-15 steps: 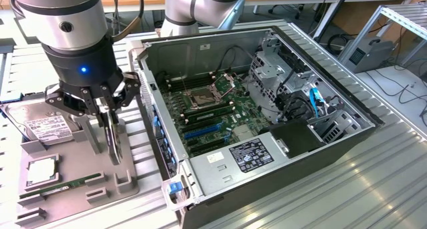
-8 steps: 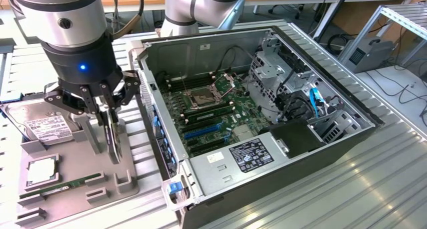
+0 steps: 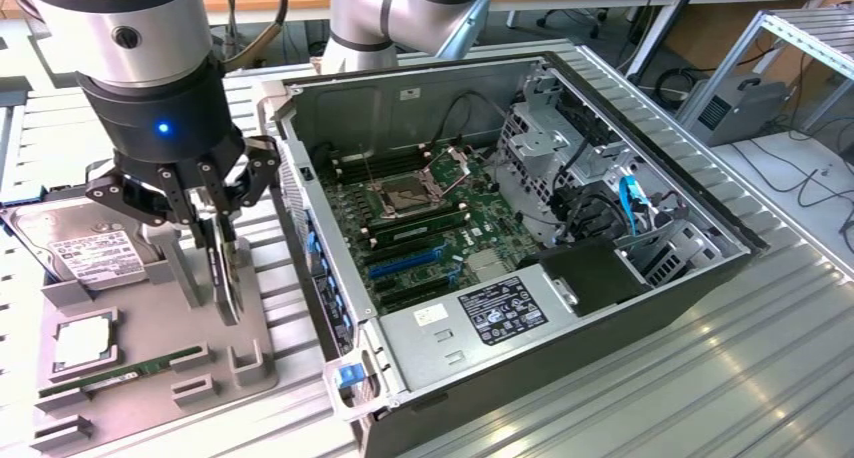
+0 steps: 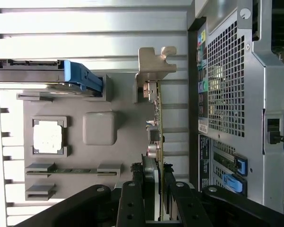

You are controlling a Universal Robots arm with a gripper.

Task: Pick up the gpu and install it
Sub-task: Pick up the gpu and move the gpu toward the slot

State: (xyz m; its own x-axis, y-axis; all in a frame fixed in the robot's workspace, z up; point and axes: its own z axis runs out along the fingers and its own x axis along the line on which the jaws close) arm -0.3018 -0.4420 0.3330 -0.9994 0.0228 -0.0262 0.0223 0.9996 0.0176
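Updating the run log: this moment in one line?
gripper | shut on slim dark gpu card with silvery bracket | card upright at grey tray

Bright, even overhead light. Glare streaks the bench [image 3: 747,378] slats at the exterior view's right. In the wrist view it washes the far slats and the chip [image 4: 48,137] white. The case [image 3: 400,108] interior sits dimmer, and the claw [image 4: 156,189] links read near-black.

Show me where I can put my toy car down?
The bare metal table on the exterior view's right of the computer case is free. The grey tray is crowded, with the fingers gripping the card there.
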